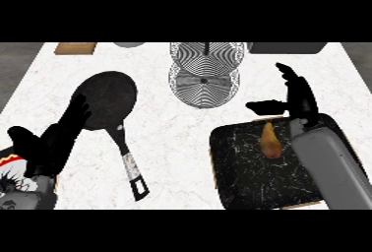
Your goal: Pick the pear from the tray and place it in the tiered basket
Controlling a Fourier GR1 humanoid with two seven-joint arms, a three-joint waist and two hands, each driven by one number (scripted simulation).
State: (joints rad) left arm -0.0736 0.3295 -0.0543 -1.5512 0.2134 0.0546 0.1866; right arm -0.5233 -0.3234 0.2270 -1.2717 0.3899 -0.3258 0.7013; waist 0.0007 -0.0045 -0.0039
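The pear [271, 141], yellow-brown and narrow, lies on the black marbled tray [251, 172] at the lower right. My right hand [296, 98] hovers just past the tray's far edge, above and to the right of the pear, open, fingers pointing away and thumb out to the left. It does not touch the pear. The tiered wire basket [205, 69] stands at the top centre, its two round tiers seen from above. My left hand [62, 133] rests open at the lower left, fingers up.
A black frying pan [108, 100] lies left of centre, its handle [129, 165] running toward the front edge. A wooden board [75, 47] and a grey object [129, 44] sit at the far edge, a dark box [287, 47] at the top right.
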